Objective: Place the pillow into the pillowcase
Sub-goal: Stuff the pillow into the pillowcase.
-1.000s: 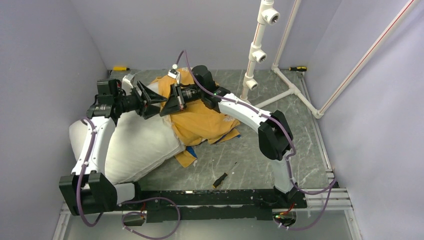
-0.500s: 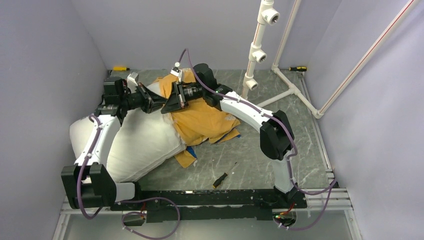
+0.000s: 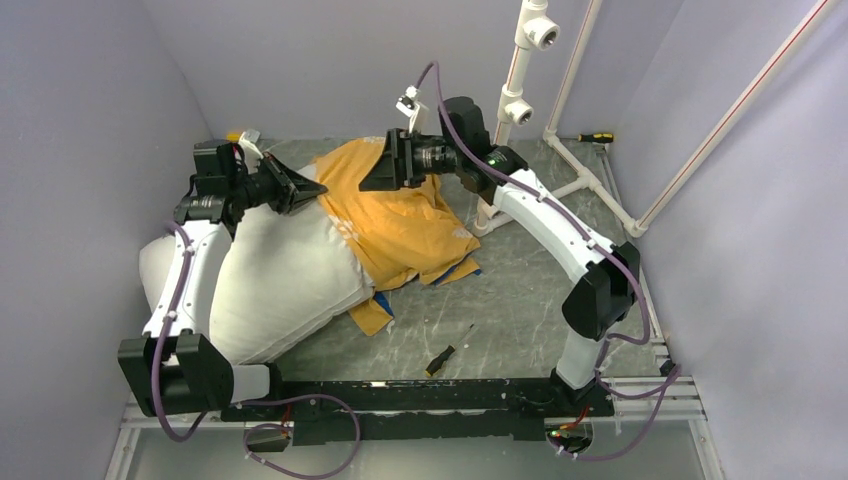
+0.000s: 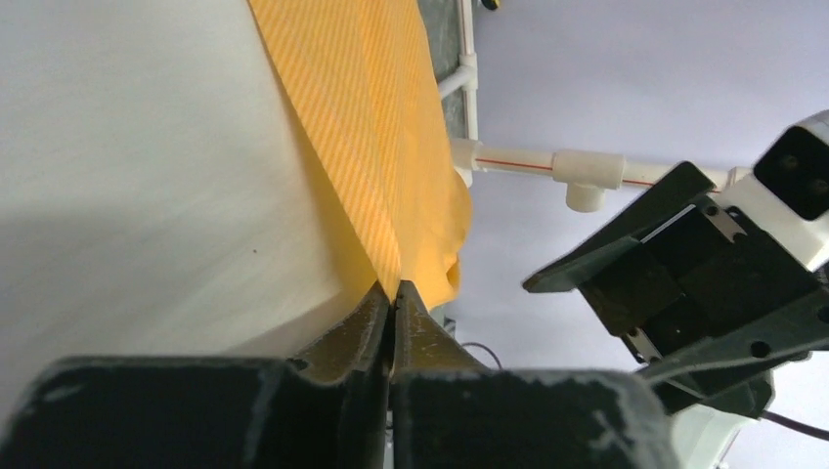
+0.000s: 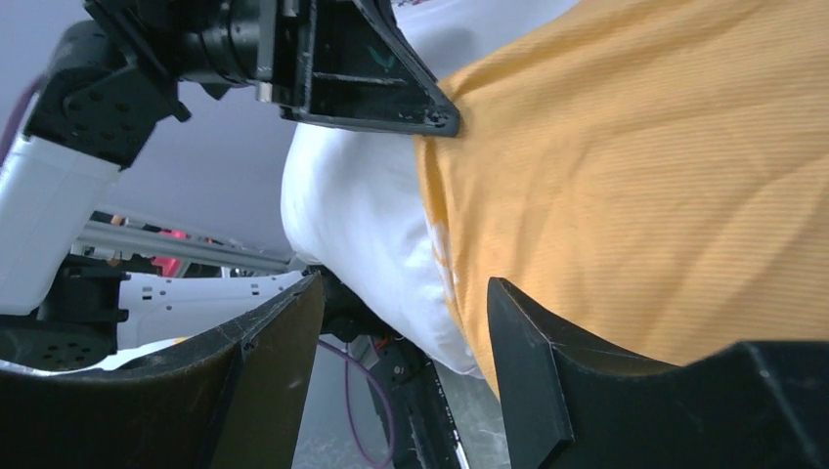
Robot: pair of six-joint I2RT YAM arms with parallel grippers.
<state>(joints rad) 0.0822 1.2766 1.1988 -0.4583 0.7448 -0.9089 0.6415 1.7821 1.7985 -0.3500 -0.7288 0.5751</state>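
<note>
The pillow (image 3: pixel 280 285) lies on the left of the table (image 3: pixel 520 300). Its far right end is covered by the pillowcase (image 3: pixel 400 225), which is bunched orange side up. We judge the job barely begun: most of the pillow is bare, and the case must be drawn along it. Our left gripper (image 4: pixel 393 293) is pinched shut on the case's orange edge against the pillow, which only the left wrist view makes plain. Our right gripper (image 5: pixel 403 285) hovers above the case, jaws apart and empty. Only the top view shows blue peeking out beneath.
</note>
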